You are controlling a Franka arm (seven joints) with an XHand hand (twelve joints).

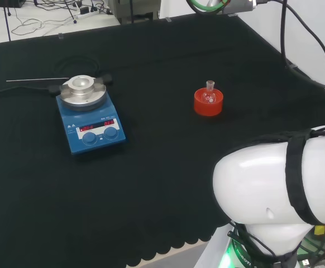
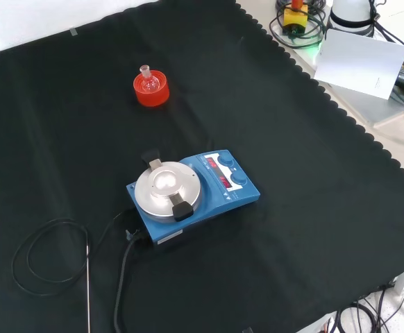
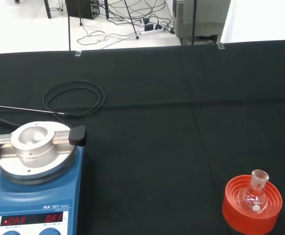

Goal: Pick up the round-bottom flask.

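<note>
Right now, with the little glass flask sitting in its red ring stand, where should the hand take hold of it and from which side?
Probably by the neck, coming straight down from above. The flask stands upright with its round bulb sunk in the red ring stand, so only the short neck sticks up free to pinch.

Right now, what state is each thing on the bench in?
Round-bottom flask: upright in its stand, neck up, not held.
Red ribbed stand: flat on the cloth, carrying the flask.
Hotplate stirrer: powered, red displays lit, metal block on top.
Thin probe: lying flat on the cloth.
</note>
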